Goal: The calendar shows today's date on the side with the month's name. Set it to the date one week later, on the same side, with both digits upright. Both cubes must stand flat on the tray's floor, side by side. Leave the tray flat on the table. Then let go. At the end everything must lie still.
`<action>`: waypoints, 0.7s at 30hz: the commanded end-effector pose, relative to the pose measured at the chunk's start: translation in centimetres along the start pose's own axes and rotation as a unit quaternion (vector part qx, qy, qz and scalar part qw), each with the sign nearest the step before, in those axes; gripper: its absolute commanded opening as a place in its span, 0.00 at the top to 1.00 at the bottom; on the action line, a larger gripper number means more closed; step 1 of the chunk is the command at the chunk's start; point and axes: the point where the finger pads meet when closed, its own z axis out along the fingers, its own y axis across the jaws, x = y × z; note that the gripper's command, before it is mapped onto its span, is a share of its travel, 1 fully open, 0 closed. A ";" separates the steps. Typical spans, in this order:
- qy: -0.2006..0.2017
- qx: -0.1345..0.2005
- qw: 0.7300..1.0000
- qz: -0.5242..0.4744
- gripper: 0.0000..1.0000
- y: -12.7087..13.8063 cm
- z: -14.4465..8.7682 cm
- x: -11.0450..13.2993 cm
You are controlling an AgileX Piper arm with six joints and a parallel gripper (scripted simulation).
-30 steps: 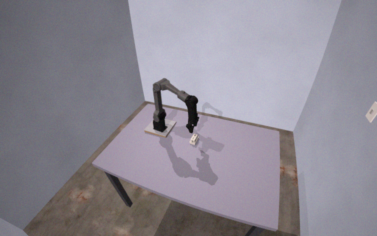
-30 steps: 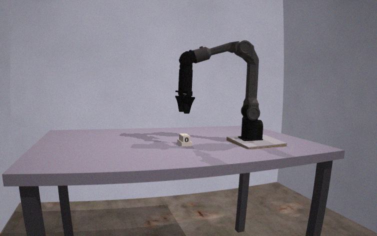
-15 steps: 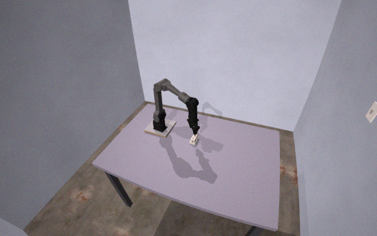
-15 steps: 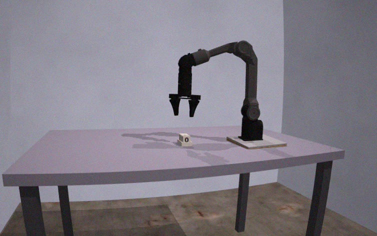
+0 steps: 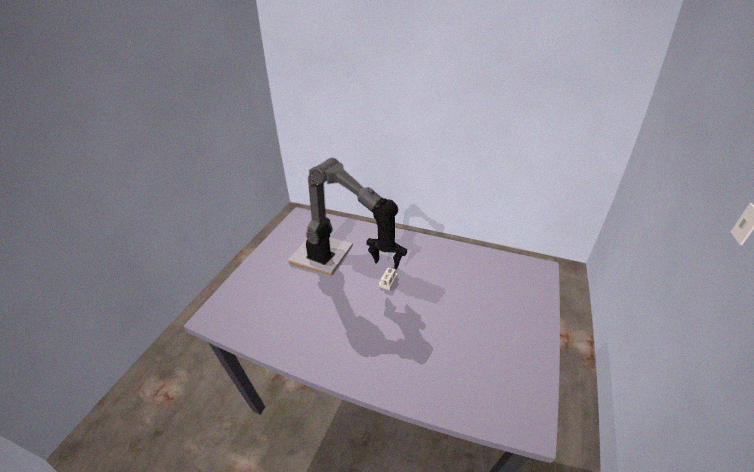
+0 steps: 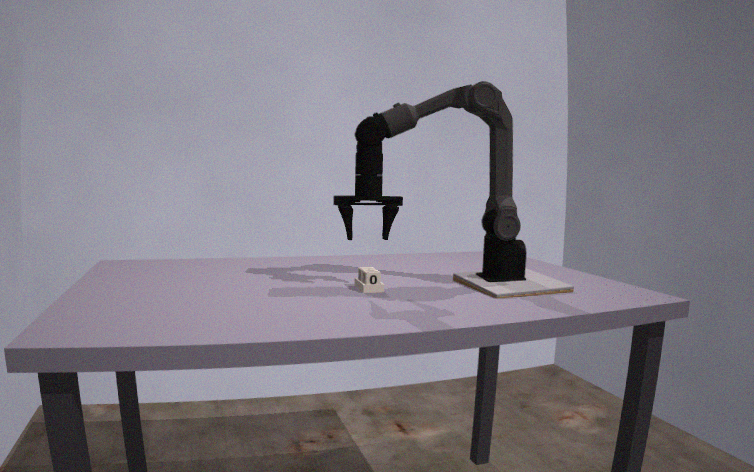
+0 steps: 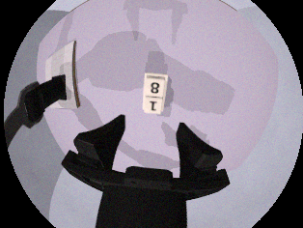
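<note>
The cream calendar [image 5: 388,278] stands on the lilac table, a small tray holding two digit cubes side by side. In the exterior view the calendar [image 6: 369,279] shows a 0 on its right cube; the left cube's face is too small to read. In the wrist view the cubes [image 7: 154,94] show an 8 and a 1 on their top faces. My gripper [image 6: 367,227] hangs well above the calendar, pointing straight down, fingers wide open and empty. It also shows in the top view [image 5: 386,257] and in the wrist view [image 7: 150,138].
The arm's base stands on a flat pale plate [image 6: 512,284] to the right of the calendar in the exterior view, but to its left in the top view [image 5: 320,256]. The table's edges are far from the calendar on all sides.
</note>
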 end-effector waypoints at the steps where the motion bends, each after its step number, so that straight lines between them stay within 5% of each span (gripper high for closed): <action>1: -0.001 -0.001 1.000 -0.013 0.00 0.1 0.1 0.0; 7: -0.001 -0.001 1.000 -0.020 0.00 0.1 0.1 0.0; 8: -0.001 -0.001 1.000 -0.020 0.38 0.1 0.1 0.0; 21: -0.001 -0.001 1.000 -0.020 0.38 0.1 0.1 0.0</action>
